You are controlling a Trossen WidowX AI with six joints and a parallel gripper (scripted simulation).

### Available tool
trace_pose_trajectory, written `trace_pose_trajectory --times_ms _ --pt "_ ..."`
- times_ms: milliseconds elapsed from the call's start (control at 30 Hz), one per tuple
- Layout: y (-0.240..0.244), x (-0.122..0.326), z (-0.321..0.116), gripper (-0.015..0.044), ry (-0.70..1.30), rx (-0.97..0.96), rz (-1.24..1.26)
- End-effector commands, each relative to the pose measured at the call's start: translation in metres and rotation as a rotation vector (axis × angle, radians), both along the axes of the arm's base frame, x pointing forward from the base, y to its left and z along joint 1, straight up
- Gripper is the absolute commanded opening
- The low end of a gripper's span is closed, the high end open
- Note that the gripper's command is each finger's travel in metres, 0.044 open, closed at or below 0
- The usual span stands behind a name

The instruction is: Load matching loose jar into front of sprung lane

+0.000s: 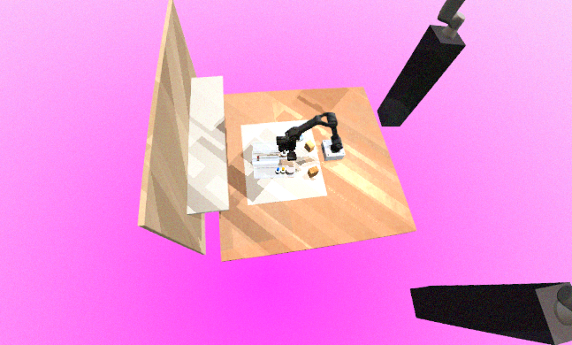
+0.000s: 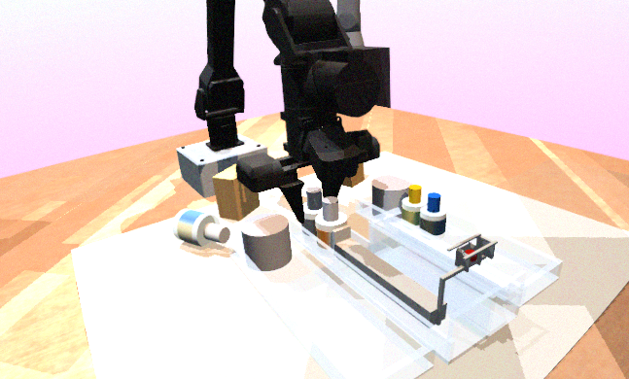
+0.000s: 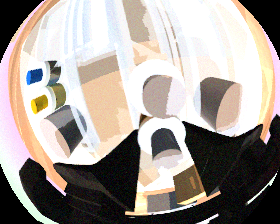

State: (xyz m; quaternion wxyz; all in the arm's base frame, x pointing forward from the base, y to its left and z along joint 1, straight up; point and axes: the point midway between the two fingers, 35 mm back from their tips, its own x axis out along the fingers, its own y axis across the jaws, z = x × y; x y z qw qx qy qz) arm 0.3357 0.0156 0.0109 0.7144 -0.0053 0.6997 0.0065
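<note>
My gripper (image 1: 285, 154) (image 2: 315, 209) (image 3: 160, 129) is shut on an upright jar with a grey cap (image 2: 313, 199) (image 3: 166, 150) and a white shoulder. The held jar is at the front end of the clear sprung lane (image 2: 483, 330). Right behind it stands the lane jar (image 2: 324, 237) (image 3: 161, 95), with a pale cap and an orange label. The two look very close; contact is unclear. The beige pusher plate (image 2: 342, 233) is behind the lane jar. The held jar's base and the front stop are hidden, so whether it touches the lane floor cannot be told.
A yellow-capped jar (image 2: 415, 194) (image 3: 39, 104) and a blue-capped jar (image 2: 434, 203) (image 3: 34, 76) stand in a side lane near a grey cylinder (image 2: 390, 194). Another grey cylinder (image 2: 266, 243) (image 3: 218, 105), a tipped jar (image 2: 192, 228) and a tan block (image 2: 237, 196) are on the opposite side.
</note>
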Motion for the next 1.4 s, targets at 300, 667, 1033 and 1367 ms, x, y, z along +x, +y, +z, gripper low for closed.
trace_pose_trajectory --times_ms 300,667,1033,1367 --pt "-0.0005 0.0002 -0.0002 0.0 -0.011 -0.003 0.003" --pt "-0.0004 -0.0022 -0.0003 0.0 -0.01 -0.003 0.003" --pt "0.0 -0.0044 -0.0003 0.0 -0.01 -0.003 0.003" --pt "0.0001 -0.0036 -0.0001 0.0184 -0.01 -0.003 0.003"
